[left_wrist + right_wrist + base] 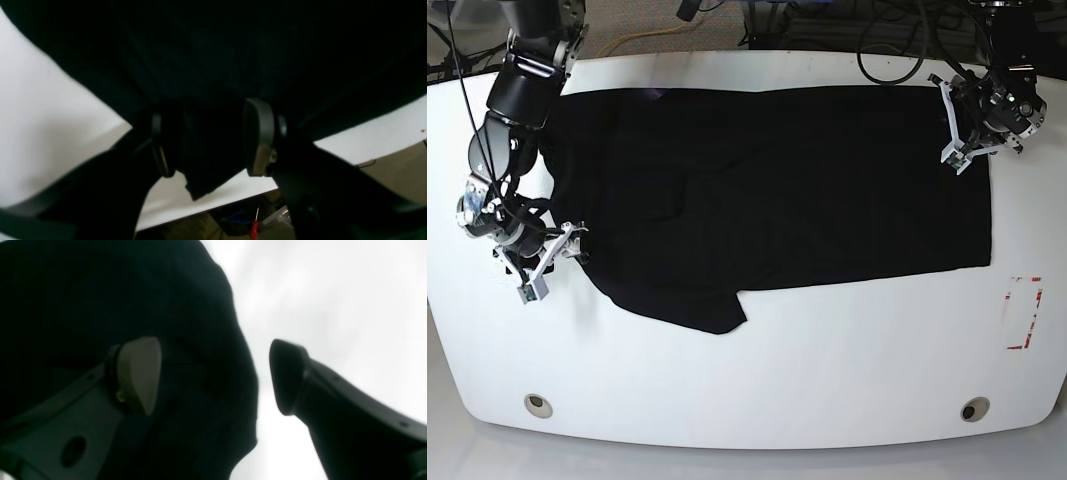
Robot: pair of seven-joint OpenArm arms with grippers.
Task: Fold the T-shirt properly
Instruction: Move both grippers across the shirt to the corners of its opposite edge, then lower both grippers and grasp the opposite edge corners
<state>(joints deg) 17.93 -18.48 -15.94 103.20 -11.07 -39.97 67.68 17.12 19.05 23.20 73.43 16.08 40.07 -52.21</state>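
Note:
The black T-shirt lies spread across the white table, plain side up, with one flap reaching toward the front edge. At its far right corner my left gripper is part open above the cloth. The left wrist view shows the cloth lying loose below the two parted pads of the gripper. By the shirt's left edge, my right gripper stands open. Its fingers are wide apart in the right wrist view. The shirt's edge lies loose under one pad.
A red-outlined rectangle is marked on the table near its right edge. Two round fittings sit near the front edge. Cables run behind the far edge. Below the table edge, a red-handled tool shows on the floor.

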